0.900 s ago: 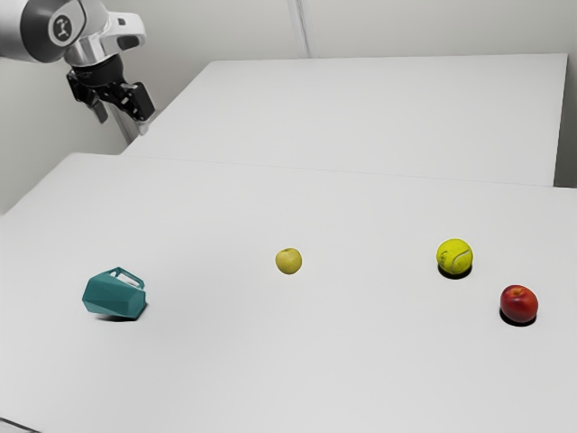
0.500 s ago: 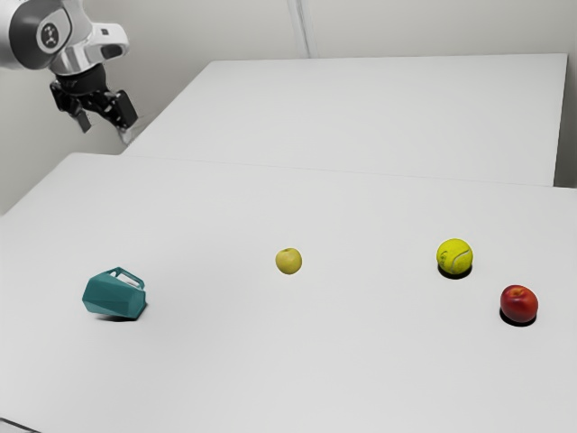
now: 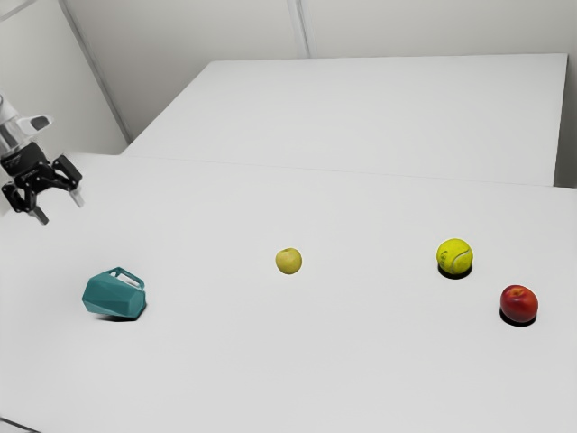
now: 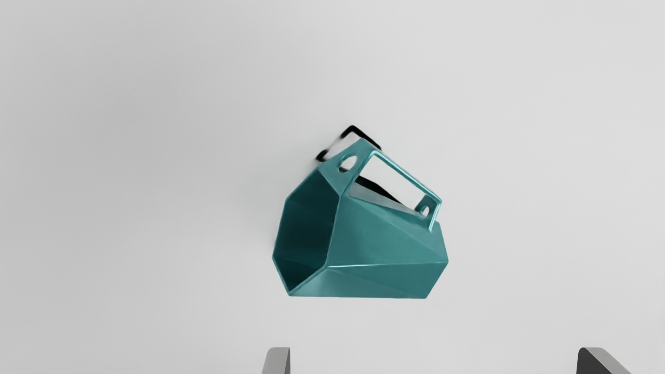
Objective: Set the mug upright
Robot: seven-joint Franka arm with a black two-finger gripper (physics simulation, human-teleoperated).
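Presently our arm [image 3: 13, 133] enters the exterior view between nine and ten o'clock from its centre, with the black hand [image 3: 34, 176] tipped at a slant and pointing mostly downward. Jaws: open, wide apart, nothing between them. In the wrist view the fingertips [image 4: 278, 361] stand well apart from each other, and the mug lies ahead of them, untouched.

Mug [image 3: 115, 298]: on its side on the desk [image 3: 225, 361]. From it, our hand is at about eleven o'clock in the exterior view, raised above the desk. The handle [image 4: 405, 174] is on the side of the mug farther from our fingertips; the mouth [image 4: 306, 228] shows its dark interior.

Edges, exterior view: the desk's far edge crosses above the objects, and a side edge slopes down from it toward eight o'clock. Room: a broad bare stretch separates the mug from the yellow apple [image 3: 288, 262], which sits between two and three o'clock of it. The tennis ball [image 3: 454, 256] is at three o'clock of that apple, well apart; the red apple [image 3: 518, 304] is near the ball, at its four o'clock.
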